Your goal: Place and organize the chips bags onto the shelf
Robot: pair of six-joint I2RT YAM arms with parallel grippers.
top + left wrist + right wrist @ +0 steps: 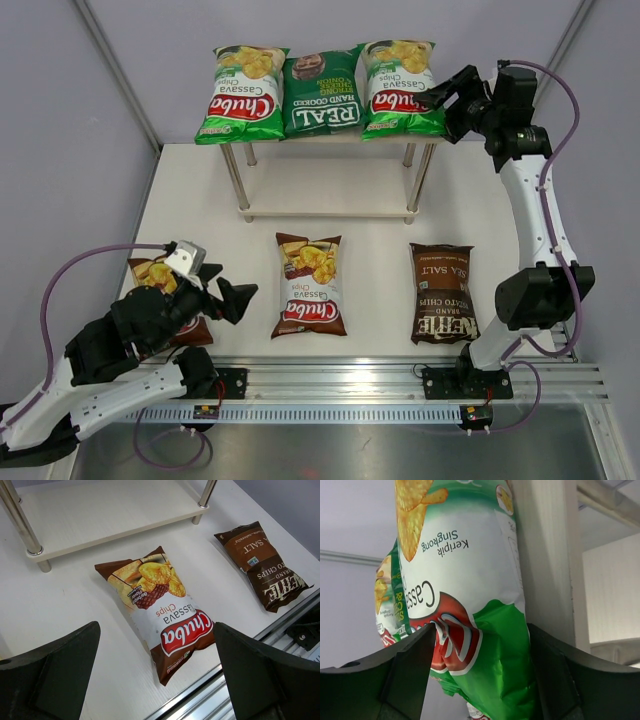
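The shelf stands at the back of the table. Its top board holds a light-green Chuba bag, the dark-green REAL bag and a second light-green Chuba bag. My right gripper is open, and its fingers straddle that right bag's lower end. On the table lie a brown Chuba bag, the Kettle sea salt bag, and another brown Chuba bag partly under my left arm. My left gripper is open and empty, left of the middle brown Chuba.
The shelf's lower board is bare, with metal legs at its corners. An aluminium rail runs along the table's near edge. Grey walls close in the back and sides.
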